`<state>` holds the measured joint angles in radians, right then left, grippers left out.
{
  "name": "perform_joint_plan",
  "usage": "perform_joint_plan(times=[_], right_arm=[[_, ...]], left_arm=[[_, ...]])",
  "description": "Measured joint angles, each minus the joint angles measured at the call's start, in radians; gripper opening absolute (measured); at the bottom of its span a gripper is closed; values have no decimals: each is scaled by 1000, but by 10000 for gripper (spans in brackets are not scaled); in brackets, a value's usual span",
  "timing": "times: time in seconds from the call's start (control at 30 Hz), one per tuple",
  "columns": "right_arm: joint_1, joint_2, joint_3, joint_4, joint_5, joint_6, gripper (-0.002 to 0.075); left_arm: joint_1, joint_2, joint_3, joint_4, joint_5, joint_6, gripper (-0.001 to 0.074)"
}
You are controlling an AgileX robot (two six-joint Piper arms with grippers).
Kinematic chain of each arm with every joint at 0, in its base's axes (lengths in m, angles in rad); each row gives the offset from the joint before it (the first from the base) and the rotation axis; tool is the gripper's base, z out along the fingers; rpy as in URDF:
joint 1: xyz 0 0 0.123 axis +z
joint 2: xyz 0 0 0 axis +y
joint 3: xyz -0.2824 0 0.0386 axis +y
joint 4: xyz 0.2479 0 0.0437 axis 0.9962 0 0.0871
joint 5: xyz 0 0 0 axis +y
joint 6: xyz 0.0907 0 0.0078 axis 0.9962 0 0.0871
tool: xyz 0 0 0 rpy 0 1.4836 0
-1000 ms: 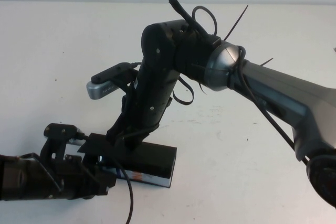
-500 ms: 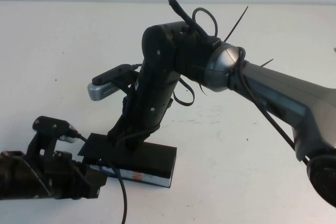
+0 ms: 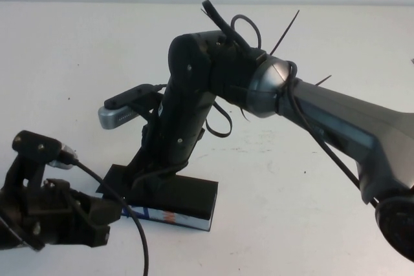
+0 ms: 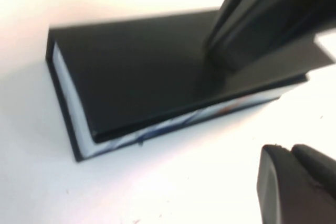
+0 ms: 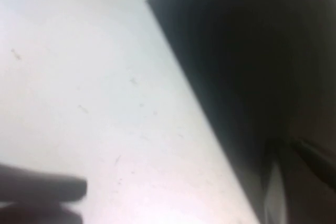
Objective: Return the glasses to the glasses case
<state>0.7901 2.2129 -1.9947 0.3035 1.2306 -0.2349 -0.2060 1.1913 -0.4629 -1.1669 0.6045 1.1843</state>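
Closed glasses case [image 4: 142, 82], right hand [image 4: 262, 24] pressing top

A robot lab or test bench, by the look of it: a bare white worktop [image 3: 77, 50] under plain white backing, with two cabled black robot arms and cameras mounted at their wrists.
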Motion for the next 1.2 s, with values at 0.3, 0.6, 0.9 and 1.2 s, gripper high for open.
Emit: perform_joint_plan(times=[0.3, 0.6, 0.9, 1.2], right_arm=[[13, 37, 0, 0, -3, 2, -13], [13, 17, 4, -24, -3, 7, -13], [13, -236, 10, -165, -3, 103, -13], [31, -570, 299, -236, 5, 169, -13]], left_arm=[[0, -98, 2, 4, 0, -25, -1], [0, -228, 10, 4, -36, -28, -1], [0, -680, 44, -40, -265, 5, -1], [0, -1131, 239, -44, -322, 10, -1]])
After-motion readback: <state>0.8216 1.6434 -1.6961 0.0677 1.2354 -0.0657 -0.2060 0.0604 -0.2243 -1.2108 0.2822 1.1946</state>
